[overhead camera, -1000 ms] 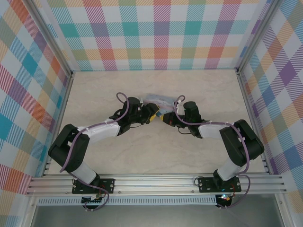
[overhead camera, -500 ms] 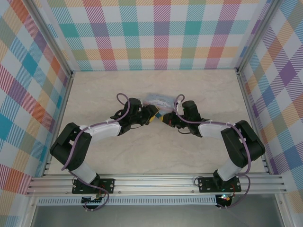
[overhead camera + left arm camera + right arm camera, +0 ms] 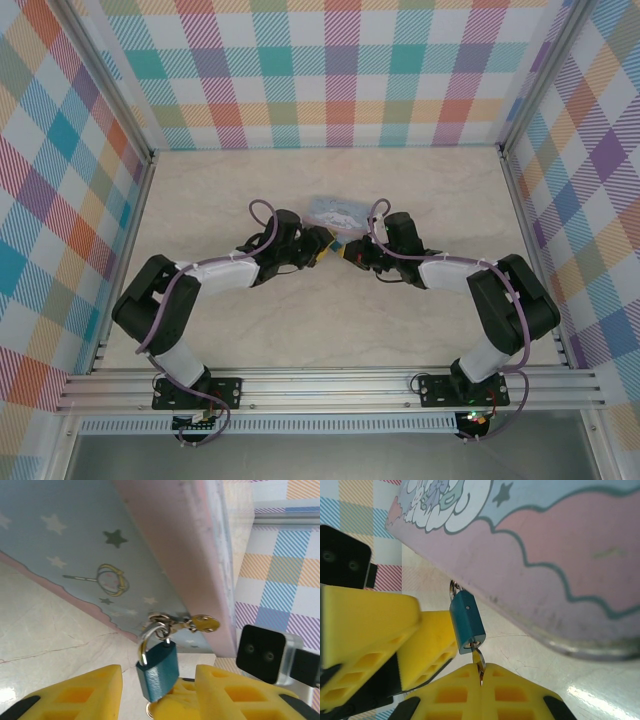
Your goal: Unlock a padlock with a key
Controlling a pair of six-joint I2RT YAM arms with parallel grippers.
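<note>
The right hand [image 3: 482, 677], clenched on the key [image 3: 478, 659], holds its blade at the keyway in the base of the padlock [image 3: 467, 621], whose shackle is hooked to a ring at the tin's corner. The left hand [image 3: 158, 674] is spread, a finger on either side of the lock body, apparently to steady it for the turn. Behind them the pastel cartoon tin [image 3: 560, 555] lies closed on the table [image 3: 530, 660], its contents hidden.
</note>
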